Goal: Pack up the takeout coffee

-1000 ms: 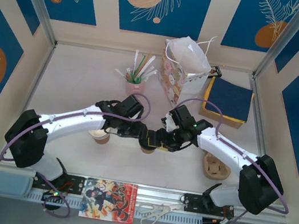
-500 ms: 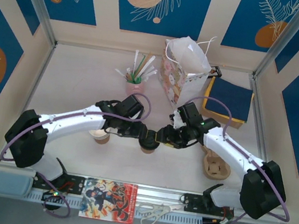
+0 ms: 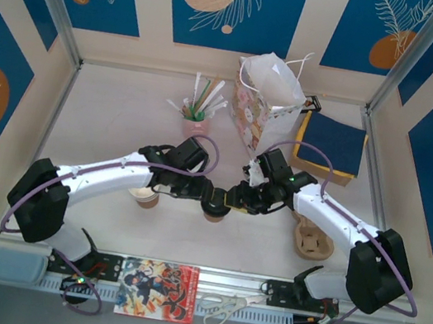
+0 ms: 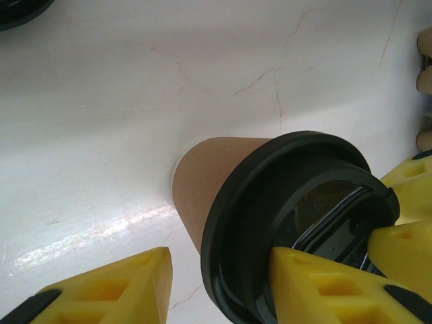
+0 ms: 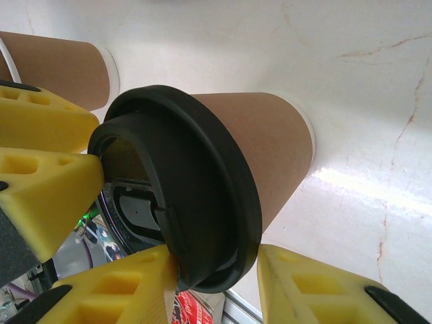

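1. The cup (image 3: 213, 214) stands upright on the surface (image 3: 112, 135), mid-front, between the two arms. A black lid (image 4: 297, 216) covers its mouth.
2. The left gripper (image 4: 219, 263) has its jaws apart. One finger (image 4: 101, 290) is clear of the cup wall, and the other lies over the lid top and does not clamp anything.
3. The right gripper (image 5: 216, 260) has its jaws on either side of the lid's rim, very close to it. I cannot tell whether they actually pinch it.
4. Done, as far as I can judge: the lid looks seated all round in both wrist views, so capping appears to be at or near its end.
5. Left to do, by my reading: nothing is packed yet. The cup is not lifted, and it sits apart from the cardboard carrier (image 3: 311, 242) at its right and from the gift bag (image 3: 264, 107) further back.
6. A second cup (image 3: 143, 197) stands by the left arm. It looks uncapped from above, so it probably needs a lid too.
7. The lidded cup probably goes into the carrier or the bag next. I cannot tell which one.
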